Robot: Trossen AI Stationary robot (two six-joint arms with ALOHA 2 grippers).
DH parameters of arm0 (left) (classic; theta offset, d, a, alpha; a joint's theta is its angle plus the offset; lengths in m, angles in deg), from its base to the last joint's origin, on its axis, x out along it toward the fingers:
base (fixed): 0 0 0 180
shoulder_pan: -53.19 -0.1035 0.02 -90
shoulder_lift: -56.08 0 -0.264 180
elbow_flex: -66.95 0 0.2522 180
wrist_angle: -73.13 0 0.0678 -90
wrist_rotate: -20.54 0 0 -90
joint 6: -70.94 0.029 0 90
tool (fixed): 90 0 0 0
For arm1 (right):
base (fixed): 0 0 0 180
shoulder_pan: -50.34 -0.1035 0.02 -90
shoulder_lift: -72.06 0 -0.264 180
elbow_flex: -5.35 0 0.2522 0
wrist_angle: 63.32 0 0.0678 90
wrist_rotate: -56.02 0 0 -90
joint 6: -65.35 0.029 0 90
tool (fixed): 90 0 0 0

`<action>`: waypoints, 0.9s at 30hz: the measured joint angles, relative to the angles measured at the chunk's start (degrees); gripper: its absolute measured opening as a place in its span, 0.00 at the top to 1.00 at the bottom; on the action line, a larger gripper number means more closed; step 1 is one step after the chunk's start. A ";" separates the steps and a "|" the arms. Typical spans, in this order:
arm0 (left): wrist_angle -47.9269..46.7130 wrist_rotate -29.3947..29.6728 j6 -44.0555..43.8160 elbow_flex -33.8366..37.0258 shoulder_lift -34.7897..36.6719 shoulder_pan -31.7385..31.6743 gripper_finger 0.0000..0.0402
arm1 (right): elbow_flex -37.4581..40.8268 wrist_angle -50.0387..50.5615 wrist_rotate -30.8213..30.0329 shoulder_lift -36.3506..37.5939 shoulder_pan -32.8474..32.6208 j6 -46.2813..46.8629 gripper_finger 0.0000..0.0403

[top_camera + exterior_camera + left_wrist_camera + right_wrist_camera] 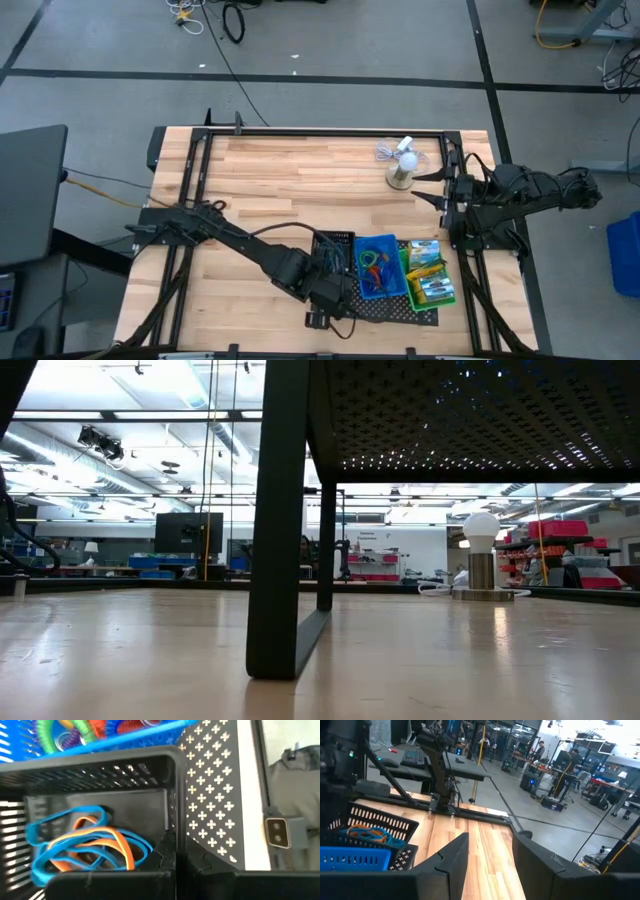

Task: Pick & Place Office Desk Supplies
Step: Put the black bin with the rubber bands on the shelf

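Note:
A black bin (pixel 334 250) stands on the mesh tray (pixel 425 318) and holds blue and orange rubber-band loops (pixel 85 845). Beside it, a blue bin (pixel 378 268) holds more coloured loops (pixel 80 730). A green bin (pixel 428 272) holds a yellow crayon box (pixel 424 258) and green-white boxes (pixel 436 290). My left gripper (pixel 338 285) grips the black bin's near side, slanting down, with the rim between its fingers (pixel 170 852). At the table's right edge my right gripper (pixel 490 865) is open, level and holds nothing.
A white light bulb (pixel 403 165) on a round base stands at the far right of the table, its cord coiled beside it. The mesh tray is raised on dark legs (pixel 285 530). Bare wood lies to the left and at the far side.

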 joint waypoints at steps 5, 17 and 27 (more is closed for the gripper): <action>0.37 -1.53 -1.27 0.88 -0.96 -0.51 0.99 | 0.00 0.89 0.13 -0.04 0.00 0.66 0.60; 1.35 -2.70 1.58 0.88 -1.00 -1.90 0.99 | 0.00 1.18 0.15 -0.04 0.02 0.62 0.60; 1.92 -8.47 3.48 0.90 -1.00 -1.75 0.86 | 0.00 1.35 0.13 -0.04 0.01 0.62 0.60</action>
